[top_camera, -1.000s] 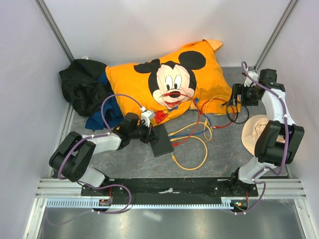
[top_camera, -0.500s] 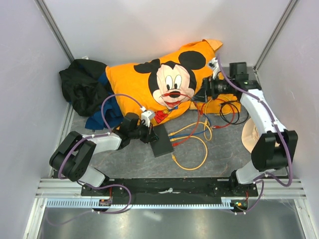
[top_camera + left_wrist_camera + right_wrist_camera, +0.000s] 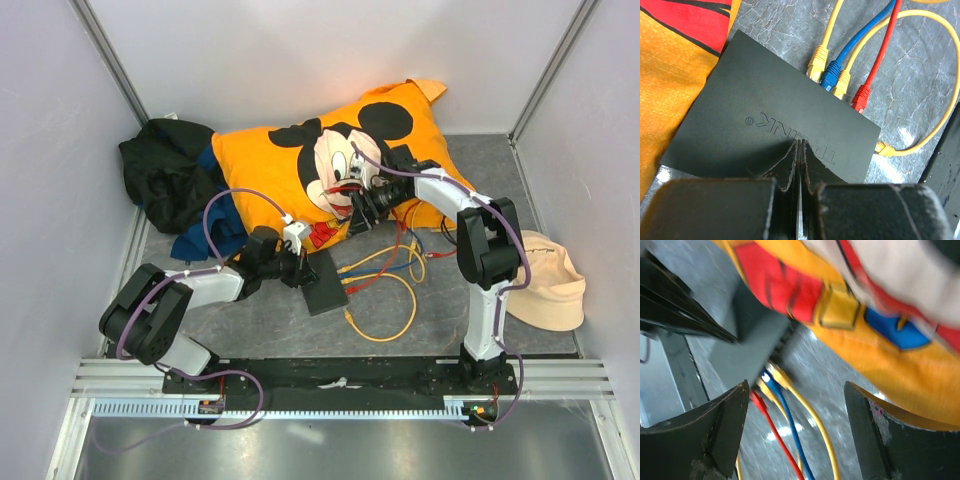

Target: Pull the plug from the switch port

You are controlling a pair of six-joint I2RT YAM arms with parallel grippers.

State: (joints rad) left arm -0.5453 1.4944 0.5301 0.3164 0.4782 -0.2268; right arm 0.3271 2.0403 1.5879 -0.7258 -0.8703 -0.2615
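Note:
The switch (image 3: 325,283) is a flat dark box lying just in front of the pillow. It has yellow, blue, yellow and red plugs (image 3: 830,77) in its row of sockets and another yellow plug (image 3: 885,148) at its end. My left gripper (image 3: 303,268) is shut and empty, its tips (image 3: 799,146) resting on the switch's top (image 3: 765,110). My right gripper (image 3: 360,214) is open and empty, hovering low over the pillow's edge just behind the cables. In the right wrist view the gripper (image 3: 797,412) frames the blurred plugs (image 3: 769,381) at the switch (image 3: 740,352).
An orange Mickey Mouse pillow (image 3: 330,160) lies behind the switch. A heap of black cloth (image 3: 170,175) and blue cloth sit at the back left. Yellow, red and blue cables (image 3: 395,270) loop across the mat. A beige hat (image 3: 548,282) lies at the right.
My right arm has swung from the far right wall leftward across the pillow to the cables by the switch, uncovering the hat. My left arm has not moved.

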